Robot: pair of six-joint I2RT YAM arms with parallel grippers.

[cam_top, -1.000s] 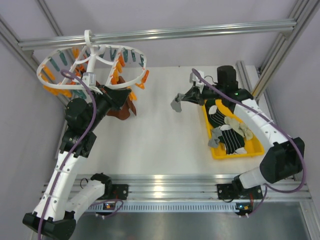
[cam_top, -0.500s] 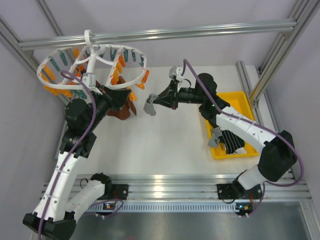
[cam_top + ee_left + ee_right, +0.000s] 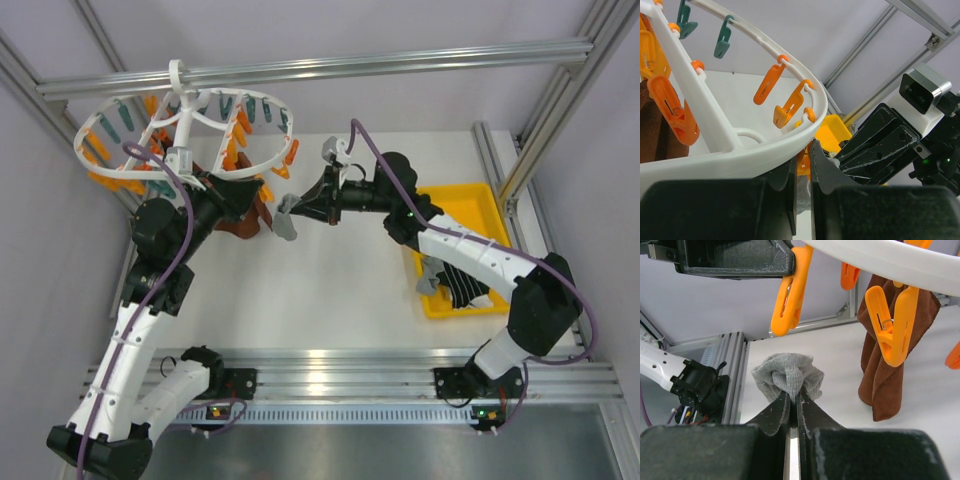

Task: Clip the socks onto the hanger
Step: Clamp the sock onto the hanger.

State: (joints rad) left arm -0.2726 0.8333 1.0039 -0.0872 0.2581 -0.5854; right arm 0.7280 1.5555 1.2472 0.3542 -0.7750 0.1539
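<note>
Right gripper (image 3: 792, 399) pinching grey sock (image 3: 786, 371) (bunched) near hanger (image 3: 130, 183); left gripper (image 3: 804, 155) clamped on orange clip (image 3: 790, 290).

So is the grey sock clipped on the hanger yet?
No, the grey sock is pinched in the right end effector, with a gap between it and the orange clip above.

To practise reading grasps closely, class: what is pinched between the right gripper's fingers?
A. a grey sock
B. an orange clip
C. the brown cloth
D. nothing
A: in the right wrist view the right gripper is shut on a bunched grey sock; the brown cloth hangs apart.
</note>
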